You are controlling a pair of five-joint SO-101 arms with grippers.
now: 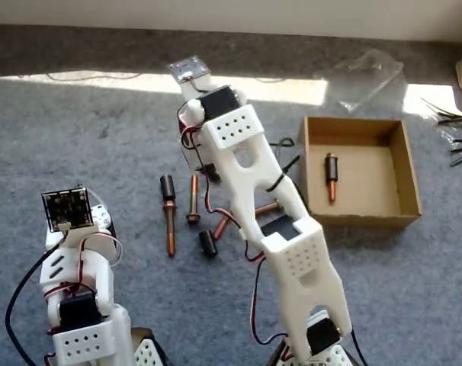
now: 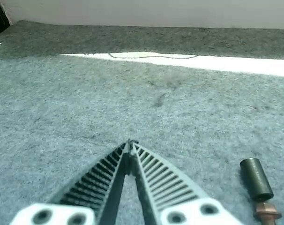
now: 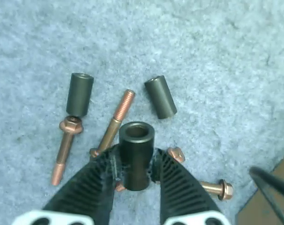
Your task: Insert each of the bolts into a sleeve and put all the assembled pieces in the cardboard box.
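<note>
The right gripper (image 3: 135, 160) grips a dark sleeve (image 3: 137, 136) by its lower half, bore toward the camera. Bolt ends behind its fingers (image 3: 93, 185) are partly hidden. Just beyond the jaws lies a loose sleeve (image 3: 160, 97), with a threaded bolt (image 3: 116, 119) beside it. The left gripper (image 2: 129, 146) is closed on nothing over bare carpet (image 2: 132, 93). In the high view the right arm (image 1: 254, 175) covers its own jaws. The box (image 1: 410, 175) sits at three o'clock of the loose bolts (image 1: 194, 198), one assembled piece (image 1: 332, 177) inside, open carpet between.
</note>
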